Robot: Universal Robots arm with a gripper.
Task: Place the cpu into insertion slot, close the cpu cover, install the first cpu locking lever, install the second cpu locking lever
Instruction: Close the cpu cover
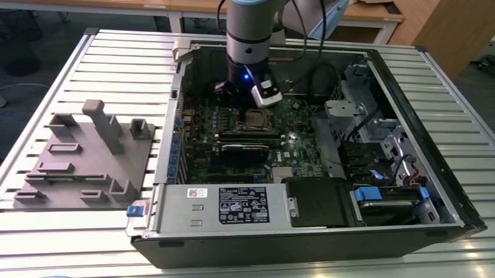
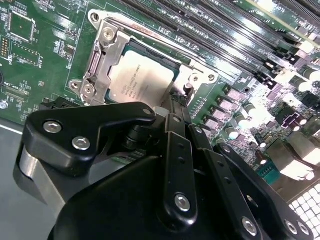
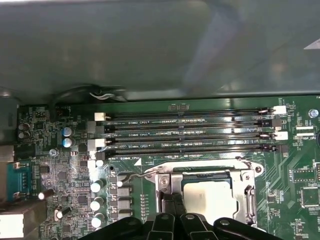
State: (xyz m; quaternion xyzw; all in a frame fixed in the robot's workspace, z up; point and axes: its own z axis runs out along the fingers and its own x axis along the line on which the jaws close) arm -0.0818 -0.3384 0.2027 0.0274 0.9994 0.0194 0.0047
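The cpu lies flat in the insertion slot on the green motherboard, silver top up. The cpu cover is down over it, framing the chip. A thin wire locking lever curls out from one corner of the socket. Another rod runs along the socket's side by the memory slots. My gripper is shut, its two narrow black fingers pressed together with nothing between them, tips at the socket's edge beside the chip. In the exterior view my arm stands upright over the socket.
Long black memory slots run just beyond the socket. Upright capacitors stand to one side. A black card and the power supply box lie nearer the case front. A grey fixture plate sits at the exterior view's left.
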